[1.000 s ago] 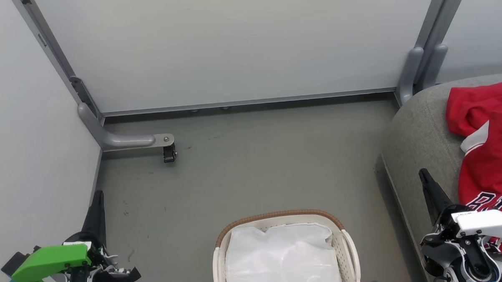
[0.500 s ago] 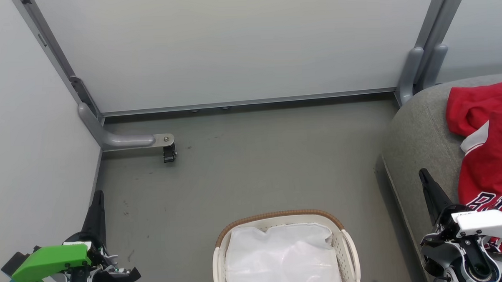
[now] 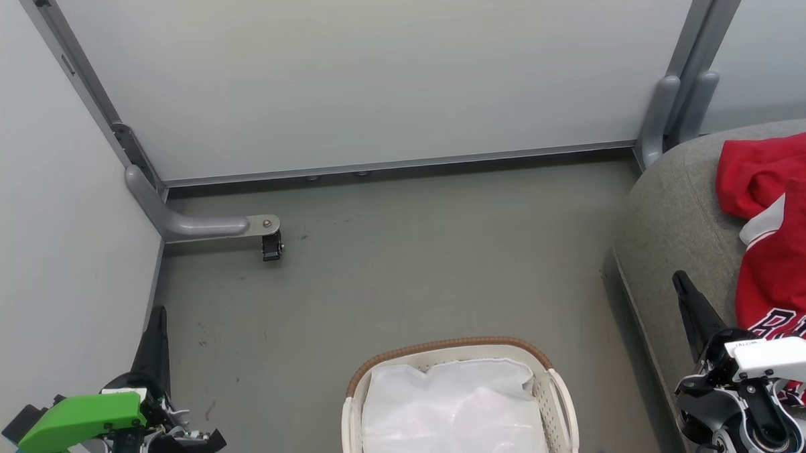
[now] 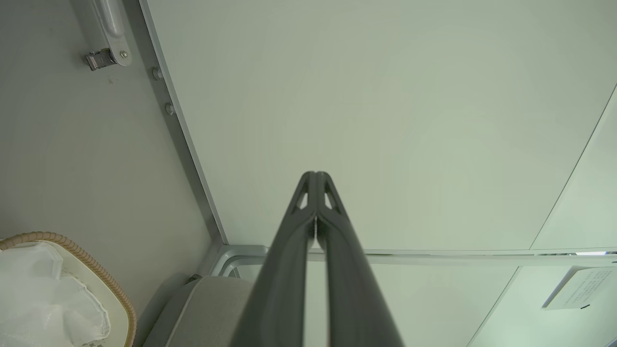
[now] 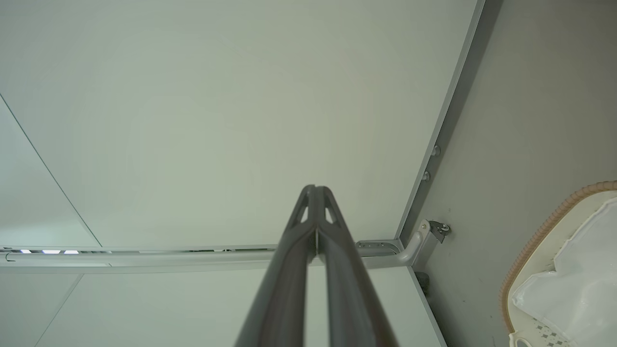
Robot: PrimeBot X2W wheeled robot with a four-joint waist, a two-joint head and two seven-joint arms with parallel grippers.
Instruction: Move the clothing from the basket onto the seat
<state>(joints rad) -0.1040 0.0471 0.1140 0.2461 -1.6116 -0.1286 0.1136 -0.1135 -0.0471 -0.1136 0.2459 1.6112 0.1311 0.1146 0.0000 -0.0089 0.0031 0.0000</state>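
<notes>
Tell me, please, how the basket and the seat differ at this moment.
The basket is white perforated plastic with a brown woven rim; the seat is grey fabric. The basket holds a white liner sheet; the seat bears the red clothing. The seat looks far larger.

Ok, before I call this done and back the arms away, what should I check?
1. Left gripper shut and empty: ok.
2. Right gripper shut and empty: ok.
3. Clothing lying on the seat: ok.
4. Basket free of red cloth: the visible part holds the white liner, the near end is cut off: cannot tell.
5. Clothing fully on the seat: its right side runs out of frame: cannot tell.
</notes>
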